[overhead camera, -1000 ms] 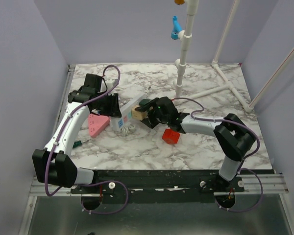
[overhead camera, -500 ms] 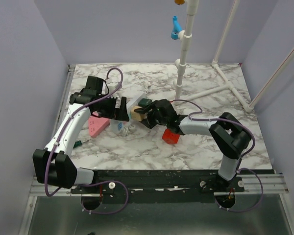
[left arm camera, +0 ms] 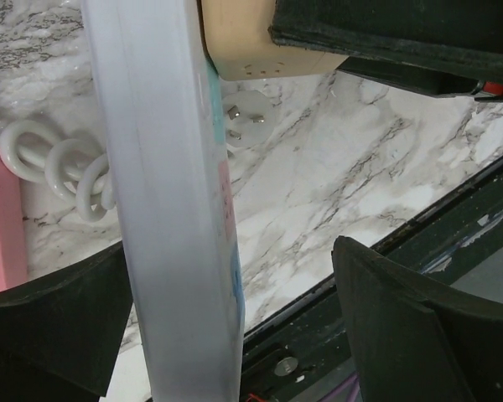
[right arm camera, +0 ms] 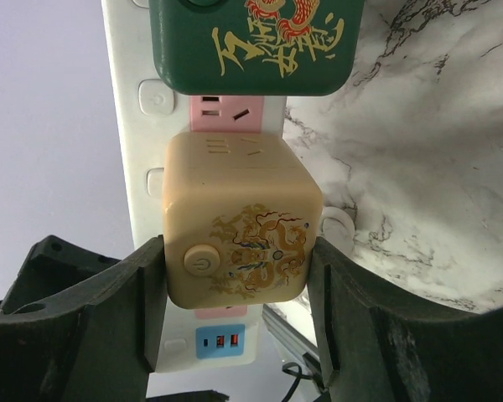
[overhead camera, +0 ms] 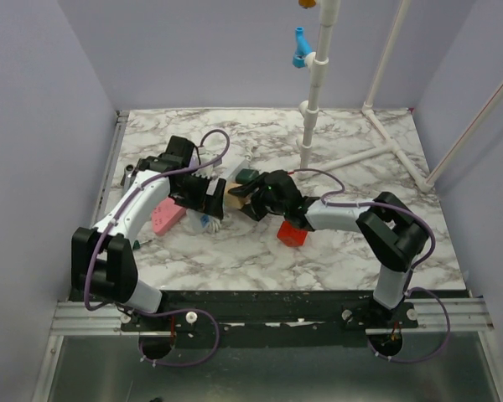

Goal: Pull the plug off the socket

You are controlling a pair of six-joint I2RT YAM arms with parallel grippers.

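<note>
A marble-patterned table (overhead camera: 235, 255) is showing from above, with two robot arms reaching toward each other near its middle. Between them is sitting the power strip (left arm camera: 163, 209) — a long white bar with coloured square outlets. Two cube-shaped plugs are sitting on it. One is a dark green plug (right arm camera: 251, 42) with gold lettering. Just beside it is a beige plug (right arm camera: 239, 230) with a round button and a gold dragon design, sitting over the pink outlets (right arm camera: 226, 109). A small blue USB panel (right arm camera: 220, 342) is showing on the strip just past the beige plug.

The right gripper (overhead camera: 253, 201) is clamping the beige plug, its black fingers (right arm camera: 109, 310) pressing on opposite sides of the cube. The plug is sitting against the strip's face.

The left gripper (left arm camera: 232, 251) is standing wide open around the strip, which is passing edge-on between its two pads (left arm camera: 59, 310) — close against one and well apart from the other. It is gripping nothing.

The strip's coiled white cord (left arm camera: 59, 167) is lying on the marble just beside the strip, near a flat pink piece (overhead camera: 166, 215). A red block (overhead camera: 292, 234) is resting on the table near the right arm's wrist, and a white pipe frame (overhead camera: 314, 92) is standing at the back.
</note>
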